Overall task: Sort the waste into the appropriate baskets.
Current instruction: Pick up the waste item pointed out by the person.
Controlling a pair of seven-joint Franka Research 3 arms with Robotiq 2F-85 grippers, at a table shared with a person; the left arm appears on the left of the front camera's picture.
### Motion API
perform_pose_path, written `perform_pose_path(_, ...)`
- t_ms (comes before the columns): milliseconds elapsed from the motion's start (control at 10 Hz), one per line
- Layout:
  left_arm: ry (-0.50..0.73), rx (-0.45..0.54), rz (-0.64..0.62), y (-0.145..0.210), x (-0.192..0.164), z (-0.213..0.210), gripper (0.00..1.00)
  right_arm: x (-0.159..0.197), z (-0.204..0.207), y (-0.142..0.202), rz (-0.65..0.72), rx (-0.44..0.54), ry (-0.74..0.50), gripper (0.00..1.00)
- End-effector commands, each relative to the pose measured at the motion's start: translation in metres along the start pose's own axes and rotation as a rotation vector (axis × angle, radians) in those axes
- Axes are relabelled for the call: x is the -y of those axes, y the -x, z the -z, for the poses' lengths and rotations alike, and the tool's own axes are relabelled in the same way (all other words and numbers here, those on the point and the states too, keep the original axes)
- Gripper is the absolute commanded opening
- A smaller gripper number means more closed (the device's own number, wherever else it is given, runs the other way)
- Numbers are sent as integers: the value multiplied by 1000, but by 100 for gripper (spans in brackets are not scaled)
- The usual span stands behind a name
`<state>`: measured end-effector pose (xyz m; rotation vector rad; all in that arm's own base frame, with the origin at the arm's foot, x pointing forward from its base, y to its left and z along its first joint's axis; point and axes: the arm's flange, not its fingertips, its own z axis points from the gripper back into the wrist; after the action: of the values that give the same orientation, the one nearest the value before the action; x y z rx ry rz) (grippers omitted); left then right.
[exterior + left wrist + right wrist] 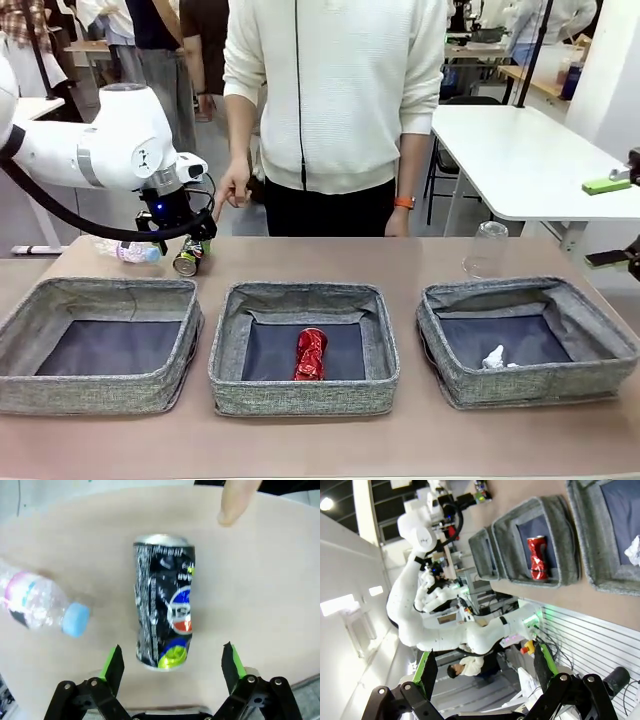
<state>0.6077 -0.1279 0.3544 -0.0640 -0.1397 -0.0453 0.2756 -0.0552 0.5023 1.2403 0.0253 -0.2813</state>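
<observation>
Low in the left wrist view, the left gripper [172, 652] stands spread wide and empty astride the crushed dark can [165, 605], which lies mid-frame on the table. Descend centred on its dented waist, clear of the bottle [42, 602] at frame left. The height above the can is hard to judge. The right gripper [482, 662] gapes empty too.

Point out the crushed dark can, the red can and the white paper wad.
crushed dark can [165, 605], left wrist view, on the middle of its printed side.
red can [310, 354], front view, on the middle of its dented body.
white paper wad [494, 357], front view, on its centre.
</observation>
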Motion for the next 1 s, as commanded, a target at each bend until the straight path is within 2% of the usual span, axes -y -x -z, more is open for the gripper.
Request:
perform_pose_path(0, 5, 21, -9, -9, 8, 8, 100, -3, 1, -3, -20, 10, -7, 100)
perform_pose_path(200, -30, 68, -44, -15, 9, 35, 100, -3, 1, -3, -20, 10, -7, 100)
perform_pose_path(400, -60, 116, -50, -10, 6, 32, 100, -3, 1, -3, -20, 10, -7, 100)
perform_pose_path(500, -96, 91, -53, -8, 5, 32, 52, -3, 1, -3, -20, 10, -7, 100)
perform_pose_path(600, -98, 91, -50, -6, 4, 33, 40, -3, 1, -3, -20, 10, -7, 100)
perform_pose_path(700, -103, 81, -43, -3, 4, 32, 0, -3, 1, -3, -20, 10, -7, 100)
perform_pose_path(900, -99, 85, -38, 0, 4, 29, 0, -3, 1, -3, -20, 10, -7, 100)
